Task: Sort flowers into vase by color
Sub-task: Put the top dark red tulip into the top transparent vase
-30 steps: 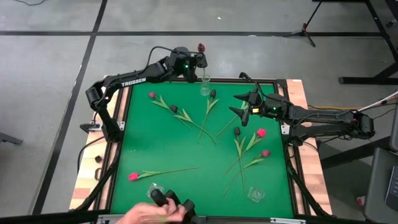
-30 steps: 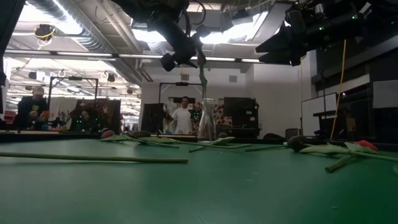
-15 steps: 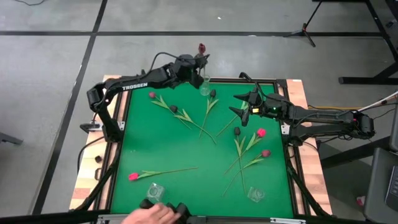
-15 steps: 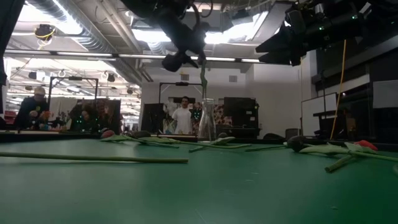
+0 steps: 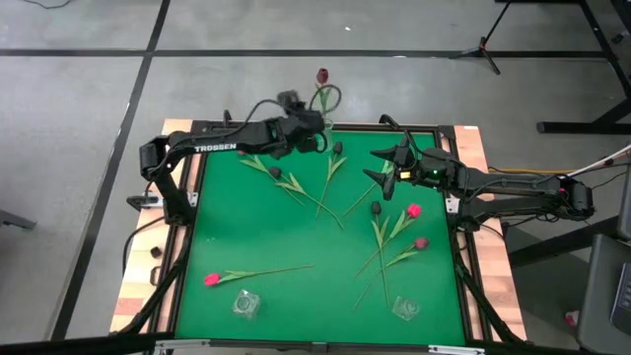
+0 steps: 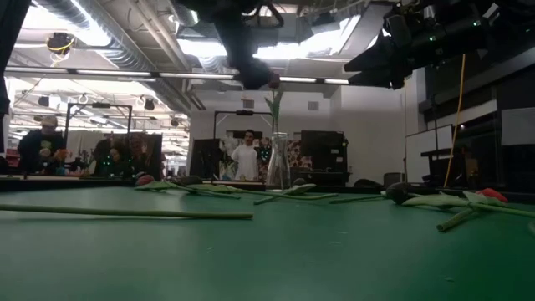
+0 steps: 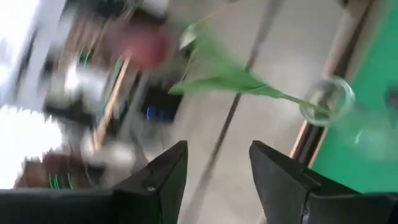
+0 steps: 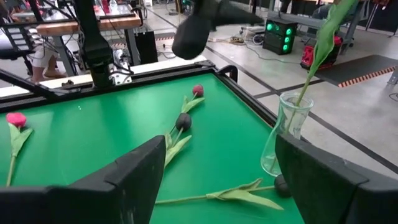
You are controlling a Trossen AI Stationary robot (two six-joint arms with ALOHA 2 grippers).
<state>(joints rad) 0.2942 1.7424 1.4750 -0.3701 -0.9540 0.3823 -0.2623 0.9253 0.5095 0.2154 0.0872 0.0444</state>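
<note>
Green felt-like matting covered the desk [image 5: 256, 227] in the high view, with a clear glass vase [image 5: 324, 127] at its far edge holding one dark red tulip [image 5: 322, 76], its leaf curled over the rim. The left pincer [image 5: 317, 141] sat just beside the vase with nothing visible in it, so I judged one placement done. Loose tulips lay about: a bright pink one [image 5: 210, 280] near the front left, near-black heads [image 5: 376, 208] and pink-red heads [image 5: 414, 210] at the right. Two more glass vases [image 5: 245, 304] stood empty at the front. The right pincer [image 5: 386, 170] hovered above the stems, fingers spread wide.

In the low view the narrow-necked vase [image 6: 277, 163] stood upright, the stem [image 6: 275, 113] rising straight from it.

The left wrist view showed that pincer's dark fingers [image 7: 165, 177] parted and empty, the thin green leaf [image 7: 224, 79] and round glass mouth [image 7: 326, 101] beyond, though blurred.

The right wrist view showed slender stems and smooth heads [image 8: 183, 121] on the mat. Next, probably, a like-coloured tulip needed a light grip on its thin stem.
</note>
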